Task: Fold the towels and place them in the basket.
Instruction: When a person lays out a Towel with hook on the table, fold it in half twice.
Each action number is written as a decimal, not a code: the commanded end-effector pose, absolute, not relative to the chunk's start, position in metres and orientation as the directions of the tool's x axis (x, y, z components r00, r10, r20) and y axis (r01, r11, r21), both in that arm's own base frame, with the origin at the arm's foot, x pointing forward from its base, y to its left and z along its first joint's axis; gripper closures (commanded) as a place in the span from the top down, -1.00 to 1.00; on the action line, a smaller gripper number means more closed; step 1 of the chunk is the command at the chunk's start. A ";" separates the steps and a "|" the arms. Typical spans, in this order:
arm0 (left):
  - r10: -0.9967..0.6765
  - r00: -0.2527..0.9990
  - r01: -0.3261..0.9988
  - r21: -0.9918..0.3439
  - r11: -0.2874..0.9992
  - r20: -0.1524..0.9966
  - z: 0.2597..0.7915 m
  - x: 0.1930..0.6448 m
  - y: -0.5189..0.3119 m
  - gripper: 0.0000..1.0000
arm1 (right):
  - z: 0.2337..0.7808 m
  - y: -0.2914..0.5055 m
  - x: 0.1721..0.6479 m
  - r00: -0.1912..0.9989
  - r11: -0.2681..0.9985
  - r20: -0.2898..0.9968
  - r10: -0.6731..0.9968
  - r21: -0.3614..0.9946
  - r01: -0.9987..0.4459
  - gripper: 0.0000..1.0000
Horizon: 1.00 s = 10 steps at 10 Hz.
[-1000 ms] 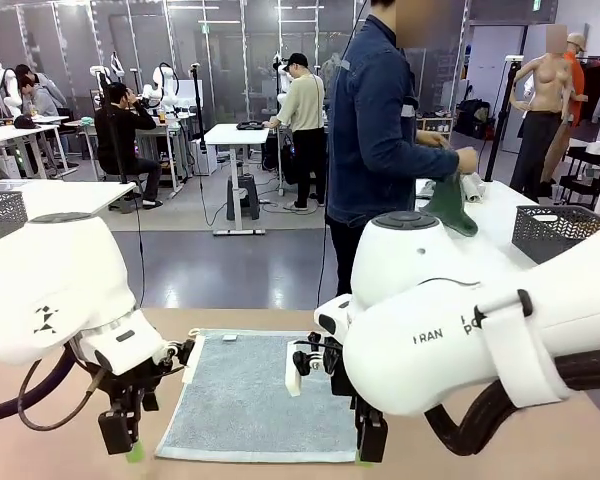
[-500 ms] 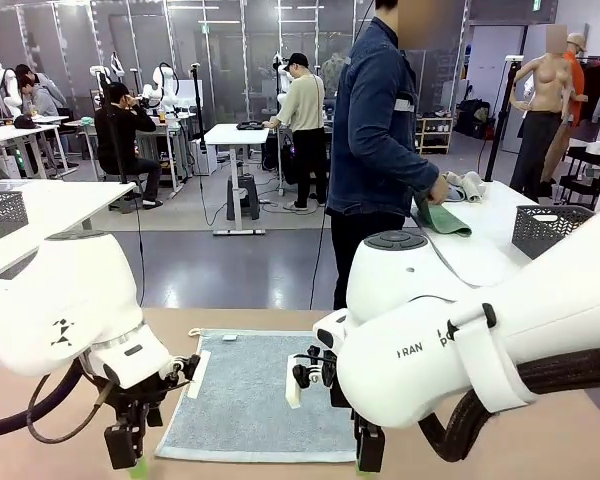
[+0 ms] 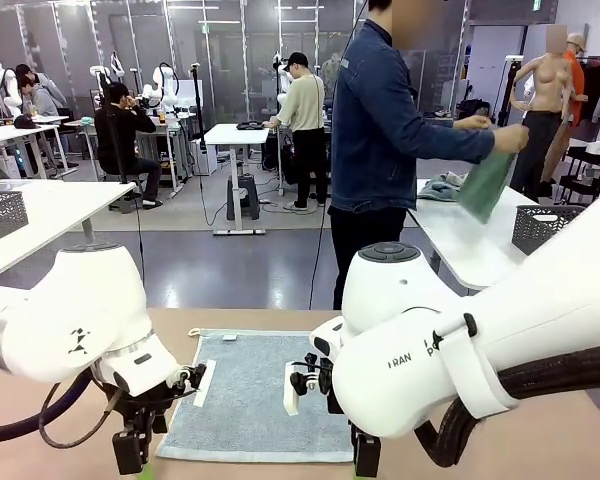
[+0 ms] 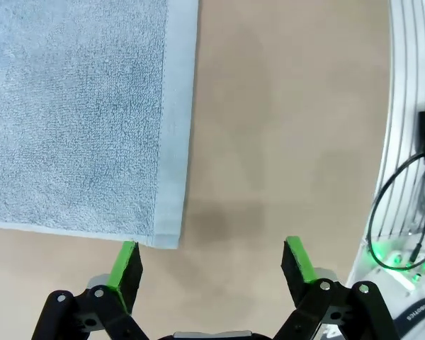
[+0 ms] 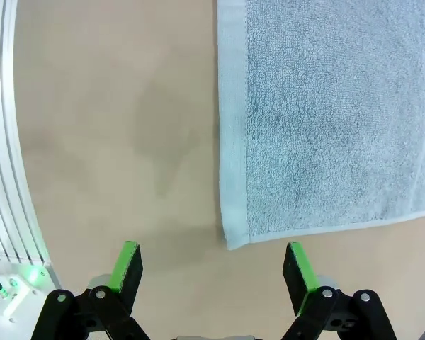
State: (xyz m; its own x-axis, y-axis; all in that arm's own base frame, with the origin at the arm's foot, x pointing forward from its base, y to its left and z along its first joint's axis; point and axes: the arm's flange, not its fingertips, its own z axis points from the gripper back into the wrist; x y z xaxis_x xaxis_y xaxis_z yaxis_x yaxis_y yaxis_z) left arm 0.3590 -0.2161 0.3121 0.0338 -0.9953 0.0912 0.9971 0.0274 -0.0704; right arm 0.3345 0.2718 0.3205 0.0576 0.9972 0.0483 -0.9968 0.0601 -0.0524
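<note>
Pre-grasp: pale blue-grey terry towel (image 3: 250, 390) lies flat.
Your left gripper (image 4: 212, 261) and right gripper (image 5: 212, 263) hang open, empty, 1 at each near corner, evidently positioned to pinch and fold.

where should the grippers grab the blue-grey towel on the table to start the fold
Probably the pale blue-grey towel by its two near corners, one per gripper, coming down from above. It lies flat and fully spread, so the hemmed corners are what fingers can pinch. The left gripper and right gripper hang open, each just off its own corner.
</note>
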 end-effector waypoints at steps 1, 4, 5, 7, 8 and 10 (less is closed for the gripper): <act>-0.993 0.039 0.996 -0.082 0.029 0.111 0.296 0.369 -0.220 1.00 | 0.311 0.276 0.338 0.069 0.072 0.043 0.997 -0.080 -0.994 1.00; -0.992 0.031 0.997 -0.070 0.023 0.122 0.291 0.368 -0.224 1.00 | 0.304 0.278 0.338 0.063 0.065 0.028 0.998 -0.076 -0.995 1.00; -0.992 0.027 0.997 -0.068 0.019 0.121 0.290 0.367 -0.224 1.00 | 0.301 0.278 0.338 0.062 0.064 0.020 0.998 -0.076 -0.995 1.00; -0.992 0.018 0.998 -0.065 0.010 0.126 0.288 0.366 -0.226 0.93 | 0.297 0.280 0.338 0.064 0.065 0.021 0.998 -0.071 -0.995 1.00; -0.993 0.011 0.998 -0.064 0.004 0.121 0.287 0.366 -0.228 0.82 | 0.294 0.282 0.338 0.066 0.067 0.019 0.998 -0.068 -0.995 1.00; -0.993 0.009 0.998 -0.055 0.002 0.119 0.288 0.365 -0.226 -0.32 | 0.291 0.283 0.339 0.066 0.067 0.023 0.998 -0.068 -0.995 1.00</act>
State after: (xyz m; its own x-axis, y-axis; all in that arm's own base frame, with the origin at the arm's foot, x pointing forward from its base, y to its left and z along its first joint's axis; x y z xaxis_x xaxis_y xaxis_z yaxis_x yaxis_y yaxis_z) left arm 0.3653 -0.2275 0.2945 0.0244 -0.9958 0.0887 0.9980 0.0191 -0.0603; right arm 0.3352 0.2766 0.2961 0.0425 0.9987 0.0292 -0.9983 0.0436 -0.0374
